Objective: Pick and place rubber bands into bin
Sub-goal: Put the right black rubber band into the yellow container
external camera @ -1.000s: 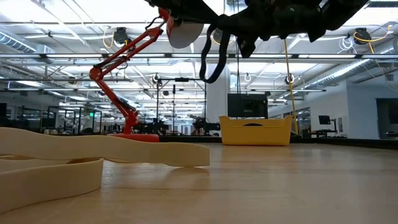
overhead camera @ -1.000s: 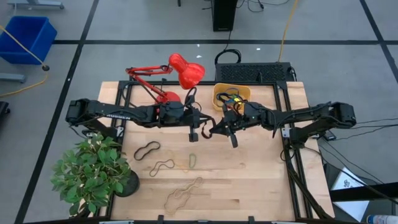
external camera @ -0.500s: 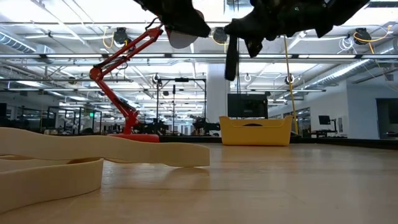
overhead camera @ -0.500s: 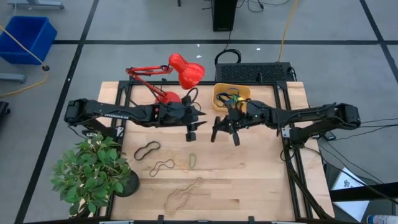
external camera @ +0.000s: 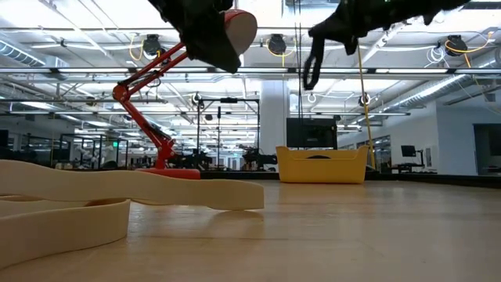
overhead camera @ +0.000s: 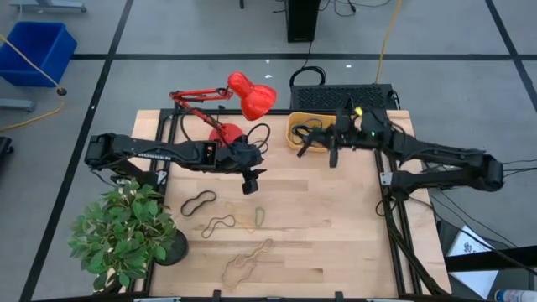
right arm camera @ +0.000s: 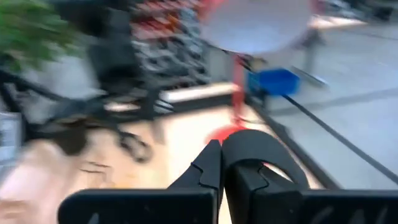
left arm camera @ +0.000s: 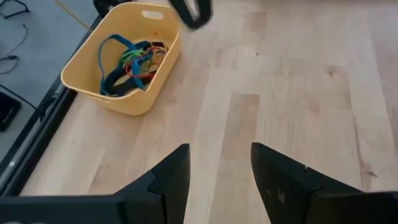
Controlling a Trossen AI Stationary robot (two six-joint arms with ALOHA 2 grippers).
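On the left of the table (overhead camera: 336,252), near the plant (overhead camera: 126,231), bands still lie loose: a black band (overhead camera: 198,202), a tan band (overhead camera: 220,224), a large tan band (overhead camera: 246,262) nearer the front edge, and a green band (overhead camera: 259,216) toward the middle. The left gripper (overhead camera: 249,180) hangs just above and beyond the green one, its fingers (left arm camera: 171,177) spread with nothing between them, so it looks ready for another pick. The lamp (overhead camera: 239,96) stands behind it. Further right, the right gripper (overhead camera: 332,156) sits at the bin (overhead camera: 299,141), its jaws pressed together on a dark band (external camera: 313,66) that dangles from them in the low view. The bin already holds a tangle of blue, green and red bands. For this drop, the loop's hanging end should probably be over the bin's middle, not its rim, before the jaws part, since a floppy loop can catch on the wall and slide out. Lowering a little first would likely help it settle among the others.
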